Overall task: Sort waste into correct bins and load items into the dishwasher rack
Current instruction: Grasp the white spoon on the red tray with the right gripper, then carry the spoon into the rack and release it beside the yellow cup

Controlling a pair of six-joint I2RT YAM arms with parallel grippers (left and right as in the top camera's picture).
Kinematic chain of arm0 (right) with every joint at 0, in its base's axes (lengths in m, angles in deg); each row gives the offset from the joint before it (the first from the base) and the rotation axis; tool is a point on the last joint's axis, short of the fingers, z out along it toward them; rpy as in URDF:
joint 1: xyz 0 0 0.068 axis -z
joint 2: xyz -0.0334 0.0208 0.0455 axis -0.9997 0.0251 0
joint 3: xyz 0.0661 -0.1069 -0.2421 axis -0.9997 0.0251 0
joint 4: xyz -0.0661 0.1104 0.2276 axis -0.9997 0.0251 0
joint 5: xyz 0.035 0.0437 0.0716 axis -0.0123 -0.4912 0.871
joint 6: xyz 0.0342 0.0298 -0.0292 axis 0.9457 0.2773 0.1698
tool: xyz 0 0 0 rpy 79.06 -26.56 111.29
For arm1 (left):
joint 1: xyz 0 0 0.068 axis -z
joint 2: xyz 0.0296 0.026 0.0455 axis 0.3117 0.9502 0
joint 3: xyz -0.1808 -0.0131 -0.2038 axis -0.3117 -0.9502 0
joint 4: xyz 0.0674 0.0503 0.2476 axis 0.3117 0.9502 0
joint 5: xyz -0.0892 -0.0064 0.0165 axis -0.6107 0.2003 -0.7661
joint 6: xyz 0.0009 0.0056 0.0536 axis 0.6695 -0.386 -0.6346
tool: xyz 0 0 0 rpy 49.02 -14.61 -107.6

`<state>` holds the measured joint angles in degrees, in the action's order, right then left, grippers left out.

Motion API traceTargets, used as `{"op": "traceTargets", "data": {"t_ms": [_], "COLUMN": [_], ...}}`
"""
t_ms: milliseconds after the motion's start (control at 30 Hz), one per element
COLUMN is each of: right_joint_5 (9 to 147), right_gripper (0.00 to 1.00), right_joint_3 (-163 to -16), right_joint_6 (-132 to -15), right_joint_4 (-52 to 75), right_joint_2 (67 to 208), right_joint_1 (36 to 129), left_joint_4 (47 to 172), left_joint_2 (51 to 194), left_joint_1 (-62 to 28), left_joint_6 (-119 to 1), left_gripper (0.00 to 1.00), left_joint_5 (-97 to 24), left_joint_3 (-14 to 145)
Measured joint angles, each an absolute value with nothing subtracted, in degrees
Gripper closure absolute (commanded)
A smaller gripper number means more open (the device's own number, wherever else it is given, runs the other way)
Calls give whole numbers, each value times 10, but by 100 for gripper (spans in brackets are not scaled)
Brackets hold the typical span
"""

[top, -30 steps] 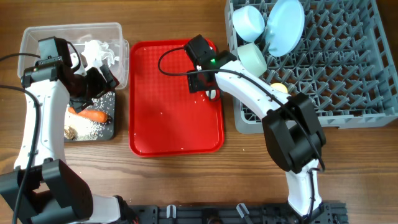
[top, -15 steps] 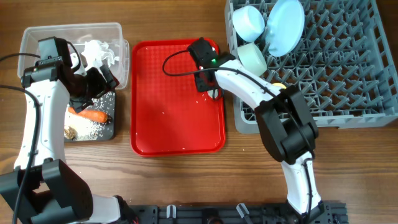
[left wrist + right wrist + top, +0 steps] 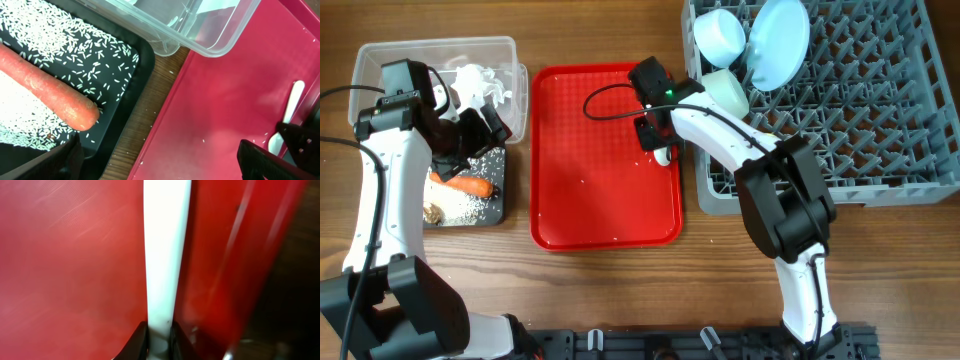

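A white plastic spoon (image 3: pixel 165 245) lies on the red tray (image 3: pixel 590 170) near its right edge, and my right gripper (image 3: pixel 655 133) is shut on its handle, the two jaws pressed against it on both sides. The spoon's bowl end (image 3: pixel 663 154) pokes out below the gripper. My left gripper (image 3: pixel 470 135) hangs open over the edge of the black bin (image 3: pixel 135 95), nothing between its fingers. The orange carrot (image 3: pixel 45 90), rice grains (image 3: pixel 85 55) and a brown lump (image 3: pixel 432 213) lie in the black bin. White tissue (image 3: pixel 480 85) sits in the clear bin (image 3: pixel 380 60).
The grey dishwasher rack (image 3: pixel 880 120) at the right holds a pale blue plate (image 3: pixel 780 40), two bowls (image 3: pixel 720 35) (image 3: pixel 727 93) and a yellow cup (image 3: pixel 770 141). A few stray rice grains dot the tray. Bare wood shows between the black bin and the tray.
My right gripper has closed its jaws onto the spoon's handle and shifted slightly toward the tray's right edge. The left arm has not moved.
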<state>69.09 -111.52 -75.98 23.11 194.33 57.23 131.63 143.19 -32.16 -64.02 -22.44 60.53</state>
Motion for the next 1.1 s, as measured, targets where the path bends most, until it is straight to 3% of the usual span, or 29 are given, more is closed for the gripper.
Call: {"op": "traceTargets", "data": {"t_ms": [200,467,633,900,1100], "right_joint_5": [765,788,757,706,697], "right_gripper": [96,96,96,96,95], "right_joint_3": [-1108,-1108,-1108,-1102,-1026], "right_joint_6": [-774,-777,-743,-506,-296], "right_joint_4": [254,307,348,374,333], "right_joint_2": [1898,1695,1586,1552,1556], "right_joint_1": [572,582,660,852,889], "left_joint_4": [1316,1316,1317,1316,1316], "left_joint_2": [1432,1432,1432,1432,1432], "left_joint_1": [-322,-322,-322,-322,-322], "left_joint_6": [-640,-640,-640,-640,-640], "left_gripper": [0,0,0,0,0], "left_joint_5": [-224,-224,-224,-224,-224], "left_joint_3": [605,606,605,605,605]}}
